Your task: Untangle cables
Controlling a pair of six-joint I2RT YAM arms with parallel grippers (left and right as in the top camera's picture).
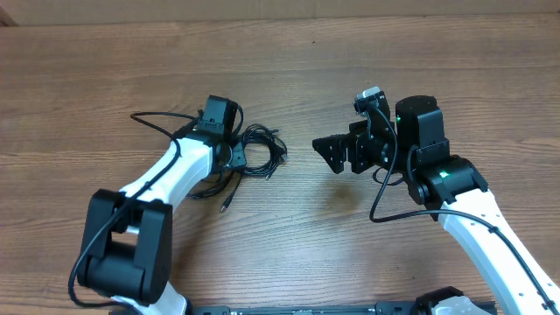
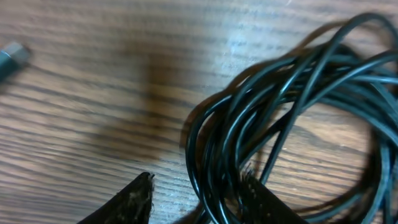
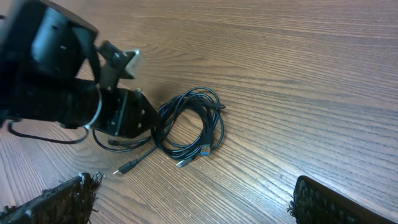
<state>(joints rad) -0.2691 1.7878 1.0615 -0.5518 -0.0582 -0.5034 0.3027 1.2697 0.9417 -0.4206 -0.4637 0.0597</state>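
A first grasp is judged in hand: the cables [image 1: 260, 154], coiled on the table [image 1: 280, 52], are straddled by the half-parted left gripper [image 2: 199, 199], the right gripper [image 1: 332, 154] is spread wide beside the coil, and closure on a few strands is called for next.

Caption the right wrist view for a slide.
Left end effector at the coiled cables; right end effector open in foreground.

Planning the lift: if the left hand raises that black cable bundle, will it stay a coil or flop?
Probably floppy: the cables lie in thin, loose loops and would likely sag from the left hand. Likely light, being so thin. Overlapping strands may lift together, the plug end trailing.
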